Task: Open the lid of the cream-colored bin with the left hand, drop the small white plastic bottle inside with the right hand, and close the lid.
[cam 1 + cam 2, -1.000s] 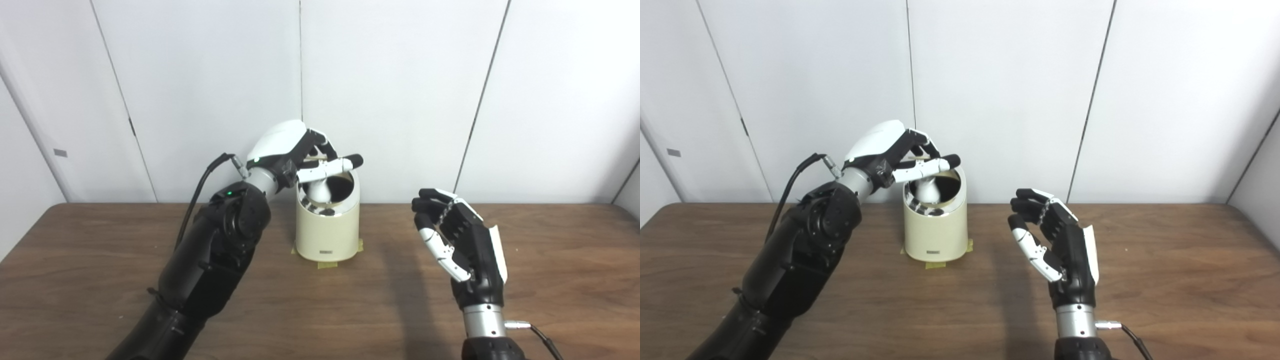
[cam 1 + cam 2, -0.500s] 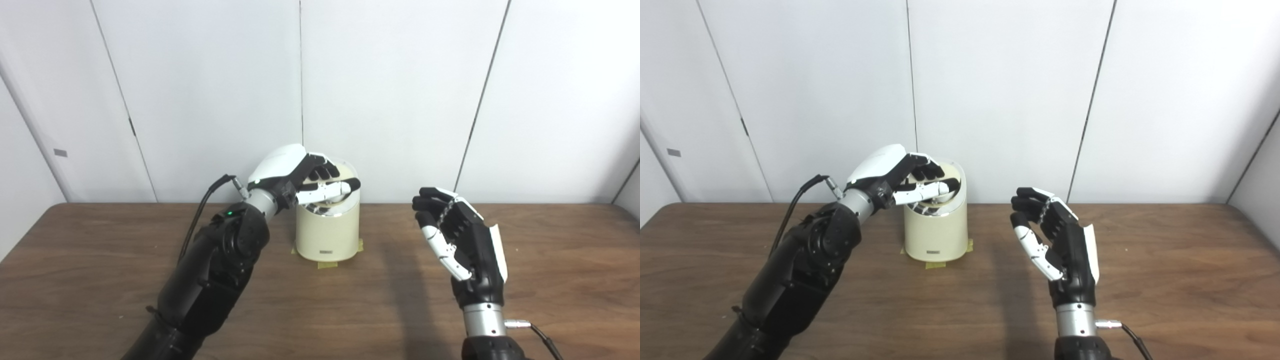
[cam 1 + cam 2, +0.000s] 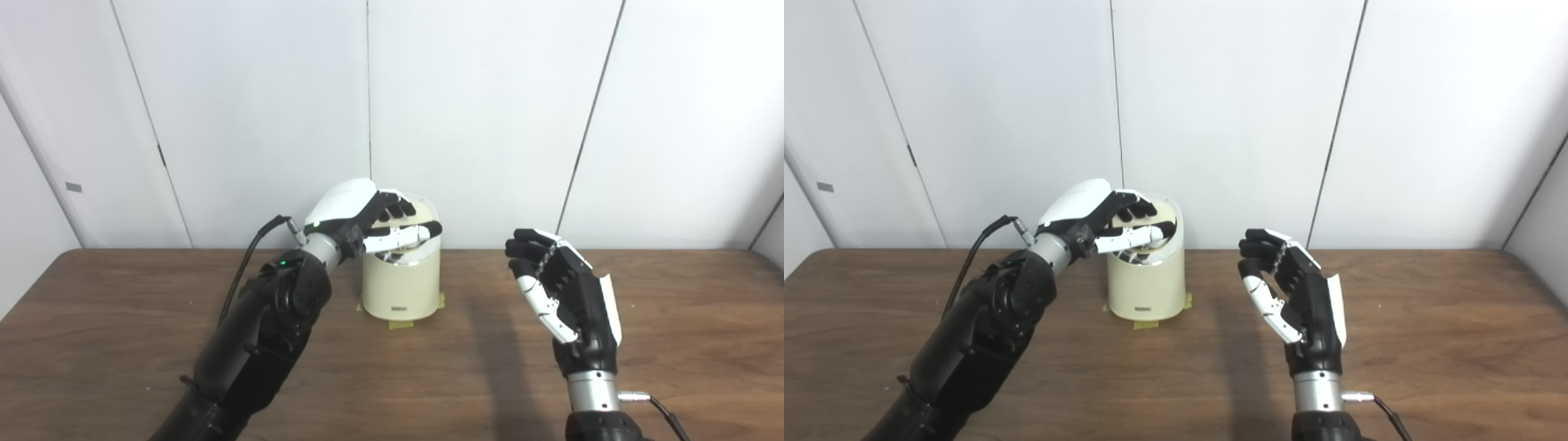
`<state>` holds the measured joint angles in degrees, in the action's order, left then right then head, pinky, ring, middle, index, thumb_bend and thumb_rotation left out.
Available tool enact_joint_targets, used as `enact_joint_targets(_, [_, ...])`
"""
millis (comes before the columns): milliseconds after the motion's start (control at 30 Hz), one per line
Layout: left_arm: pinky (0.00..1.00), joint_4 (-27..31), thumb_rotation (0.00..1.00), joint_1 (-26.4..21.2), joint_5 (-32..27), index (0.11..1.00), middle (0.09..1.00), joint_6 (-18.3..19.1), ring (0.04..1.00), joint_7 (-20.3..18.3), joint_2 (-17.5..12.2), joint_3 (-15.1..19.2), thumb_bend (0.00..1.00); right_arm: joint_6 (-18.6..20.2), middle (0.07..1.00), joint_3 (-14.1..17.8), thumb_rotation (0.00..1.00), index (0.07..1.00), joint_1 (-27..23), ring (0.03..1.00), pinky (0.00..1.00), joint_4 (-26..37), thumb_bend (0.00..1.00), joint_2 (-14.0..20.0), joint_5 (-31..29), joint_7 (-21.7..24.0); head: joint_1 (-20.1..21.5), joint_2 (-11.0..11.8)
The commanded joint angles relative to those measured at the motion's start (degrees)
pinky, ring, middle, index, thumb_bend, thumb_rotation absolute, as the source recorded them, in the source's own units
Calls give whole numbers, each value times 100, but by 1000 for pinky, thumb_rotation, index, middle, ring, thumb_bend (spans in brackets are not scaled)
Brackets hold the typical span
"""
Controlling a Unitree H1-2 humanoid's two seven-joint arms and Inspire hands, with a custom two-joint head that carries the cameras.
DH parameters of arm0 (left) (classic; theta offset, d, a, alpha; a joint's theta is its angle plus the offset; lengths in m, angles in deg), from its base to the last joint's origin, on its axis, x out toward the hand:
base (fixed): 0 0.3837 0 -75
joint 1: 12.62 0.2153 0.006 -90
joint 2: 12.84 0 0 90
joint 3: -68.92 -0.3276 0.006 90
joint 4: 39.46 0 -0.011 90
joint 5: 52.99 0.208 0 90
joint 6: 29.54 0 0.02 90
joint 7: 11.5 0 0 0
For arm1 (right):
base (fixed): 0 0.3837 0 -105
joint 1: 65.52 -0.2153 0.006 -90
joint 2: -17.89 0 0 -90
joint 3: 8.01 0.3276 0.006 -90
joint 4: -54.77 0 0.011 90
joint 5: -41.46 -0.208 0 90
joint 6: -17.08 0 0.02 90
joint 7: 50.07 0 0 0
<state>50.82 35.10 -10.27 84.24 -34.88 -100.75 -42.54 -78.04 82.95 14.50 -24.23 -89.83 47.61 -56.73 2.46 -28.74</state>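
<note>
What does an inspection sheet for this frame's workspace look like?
Surface: brown wooden table, bare apart from the bin.
Job's things: cream-colored bin upright on yellow tape; lid lowered under the left hand; bottle not seen.
Clutter: nothing seen.
Hands: left hand curled over the lid; right hand empty, fingers apart, raised beside the bin.
Cables: black cable at left wrist; another at right wrist.
Surroundings: white wall panels.

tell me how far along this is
Nearly finished. The right hand is empty and open beside the bin, and no bottle shows on the table, so the drop looks done. The left hand grips the lid, lowered onto the bin. Left: release it.
</note>
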Motion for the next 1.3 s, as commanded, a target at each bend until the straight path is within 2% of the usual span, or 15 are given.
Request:
enact_joint_targets(0, [1000, 47, 926, -205, 136, 772, 765, 42, 798, 24, -91, 5, 744, -136, 649, 9, 422, 661, -224, 665, 624, 196, 236, -21, 30, -34, 5, -2])
enact_joint_targets(67, [1000, 66, 919, -178, 282, 764, 747, -11, 783, 77, -125, -78, 753, -143, 647, 7, 424, 660, -228, 665, 625, 189, 243, -21, 36, -36, 9, -8])
enact_joint_targets(200, [1000, 34, 940, -172, 920, 747, 734, -469, 786, 263, -368, -533, 747, -206, 641, 5, 422, 657, -243, 664, 619, 156, 242, -16, 32, -37, 11, -8])
enact_joint_targets(267, [1000, 38, 903, -156, 1168, 742, 731, -596, 808, 279, -423, -691, 757, -211, 640, 1, 413, 655, -248, 661, 610, 157, 239, -22, 46, -45, 20, -5])
enact_joint_targets(367, [1000, 55, 875, -125, 1438, 737, 725, -719, 820, 246, -454, -804, 765, -207, 639, -12, 404, 656, -258, 658, 606, 166, 235, -38, 70, -59, 31, -14])
enact_joint_targets(467, [1000, 86, 882, -52, 1711, 731, 728, -896, 808, 257, -456, -898, 776, -222, 640, -14, 395, 655, -267, 659, 607, 166, 235, -51, 77, -70, 45, -28])
enact_joint_targets(600, [1000, 183, 910, 5, 2198, 744, 762, -1119, 822, 89, -488, -1103, 756, -216, 639, -10, 395, 655, -280, 655, 607, 166, 241, -72, 89, -99, 64, -35])
enact_joint_targets(700, [1000, 182, 915, 57, 2534, 731, 757, -1360, 813, 136, -488, -1250, 753, -240, 639, -9, 400, 658, -292, 658, 612, 147, 248, -56, 49, -97, 68, -40])
enact_joint_targets(900, [1000, 190, 930, 249, 2826, 732, 773, -1549, 819, 81, -415, -1265, 738, -213, 642, -3, 406, 661, -299, 659, 608, 169, 250, -65, 37, -103, 97, -64])
enact_joint_targets(1267, [1000, 81, 946, 375, 2868, 741, 766, -1650, 810, 72, -323, -1152, 728, -212, 642, 10, 406, 655, -316, 663, 606, 146, 274, -63, -16, -117, 90, -65])
